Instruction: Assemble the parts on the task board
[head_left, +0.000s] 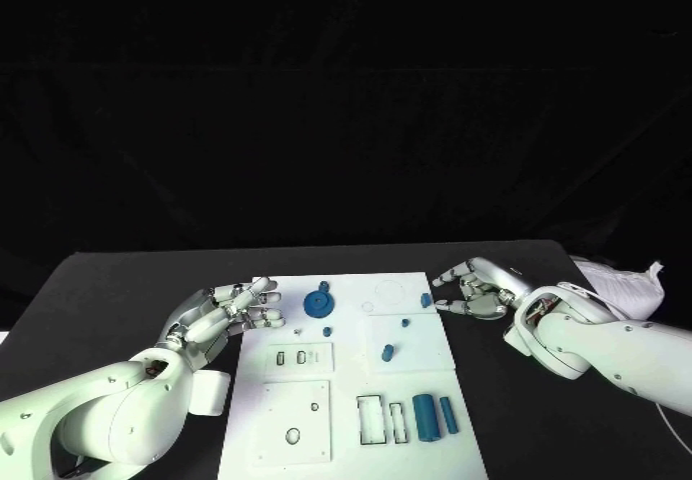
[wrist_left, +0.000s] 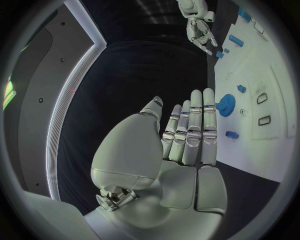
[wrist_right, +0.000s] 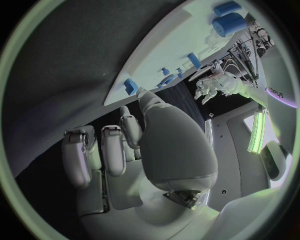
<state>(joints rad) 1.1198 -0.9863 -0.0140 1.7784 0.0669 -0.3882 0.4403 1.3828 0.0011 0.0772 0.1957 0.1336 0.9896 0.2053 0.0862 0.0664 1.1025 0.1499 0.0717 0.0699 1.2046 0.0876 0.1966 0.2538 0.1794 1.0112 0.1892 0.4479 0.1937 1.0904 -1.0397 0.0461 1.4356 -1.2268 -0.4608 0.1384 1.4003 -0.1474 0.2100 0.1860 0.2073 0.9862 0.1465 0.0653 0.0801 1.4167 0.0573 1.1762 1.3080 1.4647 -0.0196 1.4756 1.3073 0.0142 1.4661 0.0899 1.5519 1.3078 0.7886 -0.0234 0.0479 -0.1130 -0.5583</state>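
So nearest the robot on the white task board there are two blue cylinders lying flat, one fat and one thin, side by side next to two narrow slots. Further up sits one small oval blue part, then a tiny blue peg, and past that a round blue gear. There are other small blue pieces on the plate, plus one more blue part right at the board's right edge.

The left hand hangs over the black worktop at the board's left edge, fingers straight and together, holding nothing; the gear is just beside their tips.

The right hand is at the right edge, fingers curled toward that edge part. It's not actually gripping it.
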